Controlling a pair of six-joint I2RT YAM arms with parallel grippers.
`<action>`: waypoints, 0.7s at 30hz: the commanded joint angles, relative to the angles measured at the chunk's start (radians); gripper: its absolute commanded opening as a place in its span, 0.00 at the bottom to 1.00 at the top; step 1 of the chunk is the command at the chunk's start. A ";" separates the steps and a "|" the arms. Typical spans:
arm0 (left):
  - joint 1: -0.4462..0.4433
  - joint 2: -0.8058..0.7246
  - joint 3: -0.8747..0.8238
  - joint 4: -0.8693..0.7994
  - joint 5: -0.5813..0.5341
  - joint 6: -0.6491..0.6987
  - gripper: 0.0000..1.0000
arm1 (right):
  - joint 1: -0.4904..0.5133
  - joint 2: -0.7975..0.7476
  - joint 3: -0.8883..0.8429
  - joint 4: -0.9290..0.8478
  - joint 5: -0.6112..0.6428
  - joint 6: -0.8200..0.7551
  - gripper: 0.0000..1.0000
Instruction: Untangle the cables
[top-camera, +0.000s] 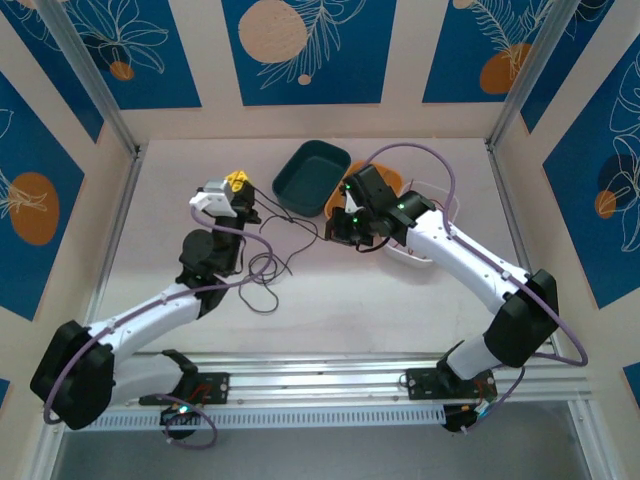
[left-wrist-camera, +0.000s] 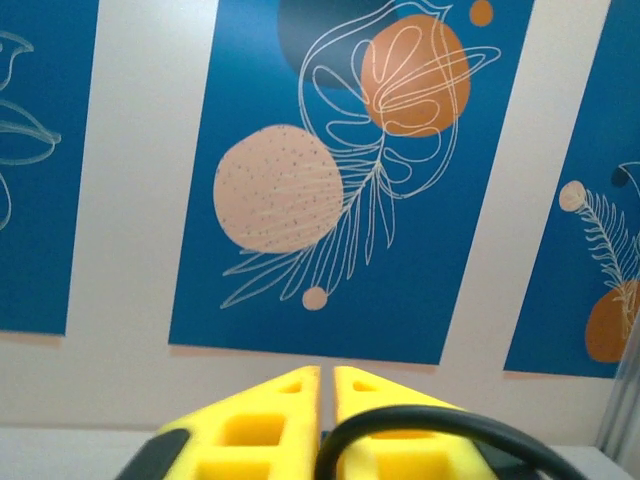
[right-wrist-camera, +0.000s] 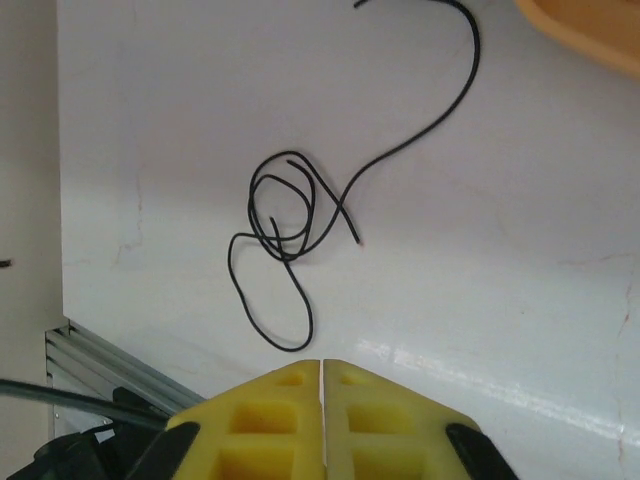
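Closest to the arm bases, the thin black cables (top-camera: 266, 270) sit in a loose knot of loops on the white desk (top-camera: 340, 310), between the two arms, with one strand trailing off toward the right arm. The right hand (right-wrist-camera: 322, 366) hangs over the desk with its yellow fingers pressed together, the tangle just ahead of it. The left hand (left-wrist-camera: 327, 372) is closed too and tipped up at the wall. A black strand (left-wrist-camera: 430, 420) arcs over one finger, honestly can't tell if it's pinched. Further back there's a dark teal plastic bin (top-camera: 310, 178) beside a shallow orange dish (right-wrist-camera: 590, 30), then blue leaf-patterned wall panels (top-camera: 300, 50).
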 joint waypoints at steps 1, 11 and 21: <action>0.029 -0.047 0.045 -0.065 0.059 -0.013 0.00 | -0.001 -0.050 -0.006 -0.024 0.011 -0.077 0.22; 0.030 -0.067 0.205 -0.544 0.147 -0.055 0.00 | 0.210 -0.125 0.032 0.181 0.295 -0.354 0.59; 0.030 -0.090 0.202 -0.653 0.114 -0.051 0.00 | 0.337 -0.217 -0.009 0.445 0.484 -0.530 0.63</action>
